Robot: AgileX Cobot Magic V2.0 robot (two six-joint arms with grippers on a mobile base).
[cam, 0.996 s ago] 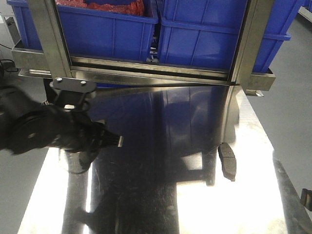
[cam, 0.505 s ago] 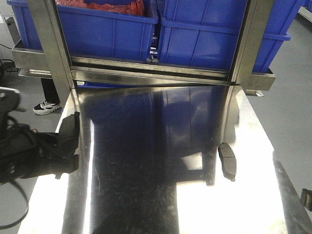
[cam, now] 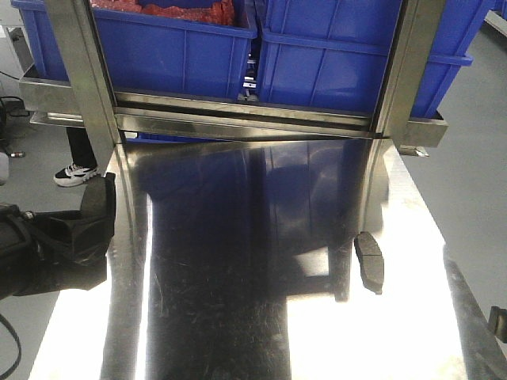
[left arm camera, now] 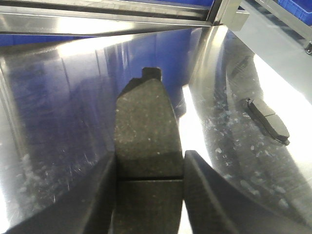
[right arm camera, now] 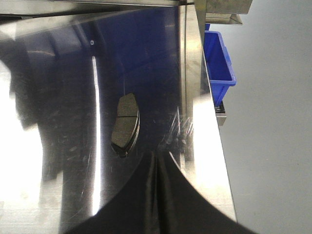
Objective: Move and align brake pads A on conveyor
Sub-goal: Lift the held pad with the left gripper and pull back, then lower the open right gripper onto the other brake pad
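Left gripper (left arm camera: 148, 163) is pinching 1 pad, and the wrist view shows it well. The jaws press on the 2 long edges of the held pad (left arm camera: 146, 117) right around its cross groove, and the far end juts out past the tips. It hangs over the table (cam: 238, 309), close to the table's left edge. The loose pad (cam: 368, 261) lies flat near the table's right edge, long axis running away from the camera. Right gripper (right arm camera: 157, 158) hovers just short of it, fingers pressed together with nothing between them. The conveyor is not in any view.

These pads look rigid and dense for their size, with nothing to squash. The gritty face should hold well against rubber fingers, but on that polished steel a nudged pad would likely skate. I'd take the loose one across its narrow width at the groove so it balances, with the jaws spread first.
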